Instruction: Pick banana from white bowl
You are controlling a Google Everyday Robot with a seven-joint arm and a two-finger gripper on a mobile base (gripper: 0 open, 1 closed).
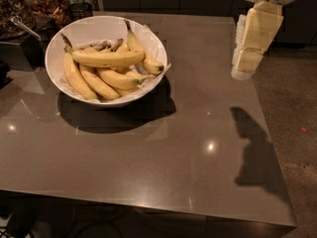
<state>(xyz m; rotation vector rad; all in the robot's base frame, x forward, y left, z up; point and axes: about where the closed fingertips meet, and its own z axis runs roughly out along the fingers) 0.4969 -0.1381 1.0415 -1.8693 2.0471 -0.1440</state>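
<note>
Banana [108, 58], long, nearly straight and yellow with a dark stem at its left end, lies crosswise on top of the pile in the white bowl [91, 29], in the upper left of the frame. Under and around it are shorter, more curved bananas [96, 82]. One leans against the bowl's far right wall, and its tip comes down just beside the long banana's right end. Thin white paper [150, 37] lines the inside of the bowl. The bowl stands on a glossy grey-brown table [148, 157] and throws a dark shadow to its lower right. The gripper [243, 66], cream-coloured and pointing downward, hangs in the upper right of the frame above the table's right edge, well apart from the bowl. It is wide open. A stretch of tabletop lies between it and the bowl, and its shadow [257, 152] falls on the table at the lower right. Dark containers [47, 6] with brownish contents crowd the upper left corner behind the bowl.
</note>
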